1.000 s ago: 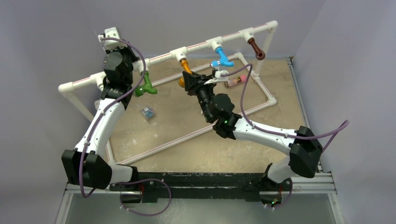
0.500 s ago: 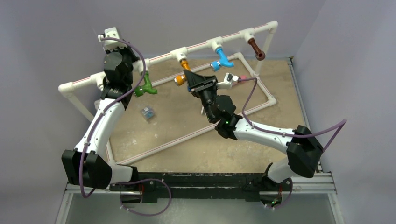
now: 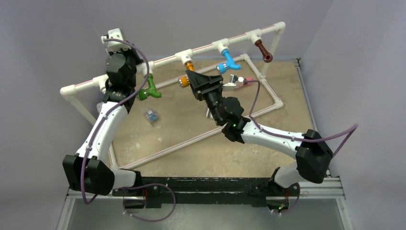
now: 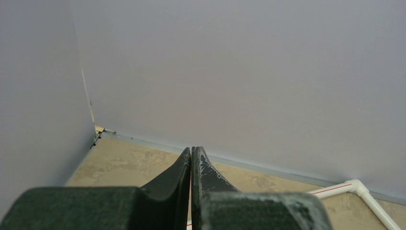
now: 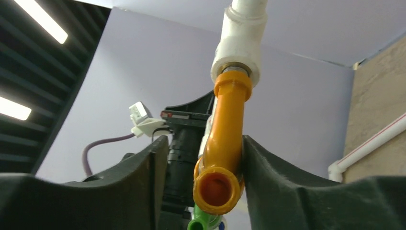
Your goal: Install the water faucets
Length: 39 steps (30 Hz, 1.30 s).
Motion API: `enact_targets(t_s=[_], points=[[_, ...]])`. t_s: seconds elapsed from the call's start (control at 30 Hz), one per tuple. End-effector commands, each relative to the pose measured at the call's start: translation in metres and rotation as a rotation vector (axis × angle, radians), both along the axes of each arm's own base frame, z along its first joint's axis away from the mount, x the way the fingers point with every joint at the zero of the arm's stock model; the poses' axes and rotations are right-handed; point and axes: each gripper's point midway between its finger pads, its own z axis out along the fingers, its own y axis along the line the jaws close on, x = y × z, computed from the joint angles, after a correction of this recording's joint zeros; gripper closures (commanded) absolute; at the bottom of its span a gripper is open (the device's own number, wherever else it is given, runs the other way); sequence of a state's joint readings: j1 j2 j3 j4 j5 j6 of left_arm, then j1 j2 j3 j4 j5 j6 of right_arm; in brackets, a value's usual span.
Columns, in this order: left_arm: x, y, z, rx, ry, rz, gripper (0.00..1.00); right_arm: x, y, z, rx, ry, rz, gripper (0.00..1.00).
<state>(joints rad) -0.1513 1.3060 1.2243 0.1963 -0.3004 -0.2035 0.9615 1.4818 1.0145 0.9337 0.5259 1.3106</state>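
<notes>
Four faucets hang from tee joints on the white pipe rail: green [image 3: 149, 90], orange [image 3: 183, 80], blue [image 3: 227, 62] and brown [image 3: 263, 50]. My right gripper [image 3: 188, 76] is open around the orange faucet [image 5: 225, 143]. In the right wrist view [image 5: 205, 141] its right finger touches the faucet and its left finger stands apart from it. The orange nozzle faces the camera, with the green faucet [image 5: 201, 223] below it. My left gripper [image 3: 115, 48] is up by the rail's left end, above the green faucet. In the left wrist view [image 4: 191, 149] it is shut and empty, pointing at the back wall.
The white pipe frame [image 3: 206, 46] runs diagonally across the sandy floor, with lower pipes [image 3: 268, 91] on the ground. A clear cylinder with a pink end [image 3: 245, 79] lies beside the right wrist. A small blue-grey piece [image 3: 152, 116] lies on the floor. Walls close in on three sides.
My right gripper has swung left and up around the orange faucet. The faucet's nozzle has shifted slightly left and up. The left arm has not moved.
</notes>
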Motion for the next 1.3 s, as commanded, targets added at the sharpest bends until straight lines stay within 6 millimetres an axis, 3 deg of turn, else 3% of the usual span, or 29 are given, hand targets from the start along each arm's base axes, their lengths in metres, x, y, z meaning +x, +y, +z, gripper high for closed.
enact_targets(t_s=[0.0,0.3,0.53,0.7,1.0,1.13,1.27], points=[[-0.007,-0.015,-0.122,0.053,0.38,-0.073,1.0,-0.029,-0.003,0.048,0.111,-0.088,0.107,0.35],[-0.007,-0.014,-0.122,0.057,0.381,-0.067,1.0,-0.037,-0.004,0.029,-0.017,-0.074,0.126,0.15],[-0.007,-0.014,-0.123,0.059,0.384,-0.067,1.0,-0.05,-0.013,0.007,-0.159,-0.076,0.144,0.1],[-0.007,-0.013,-0.123,0.059,0.385,-0.064,1.0,-0.058,-0.037,-0.001,-0.282,-0.104,0.105,0.09],[-0.006,-0.015,-0.127,0.055,0.393,-0.072,1.0,-0.066,-0.083,0.023,-0.78,-0.395,-0.072,0.09],[-0.006,-0.014,-0.127,0.059,0.394,-0.065,1.0,-0.064,-0.103,0.043,-1.059,-0.557,-0.175,0.1],[-0.006,-0.013,-0.126,0.061,0.392,-0.062,1.0,-0.066,-0.11,0.056,-1.351,-0.779,-0.212,0.11]])
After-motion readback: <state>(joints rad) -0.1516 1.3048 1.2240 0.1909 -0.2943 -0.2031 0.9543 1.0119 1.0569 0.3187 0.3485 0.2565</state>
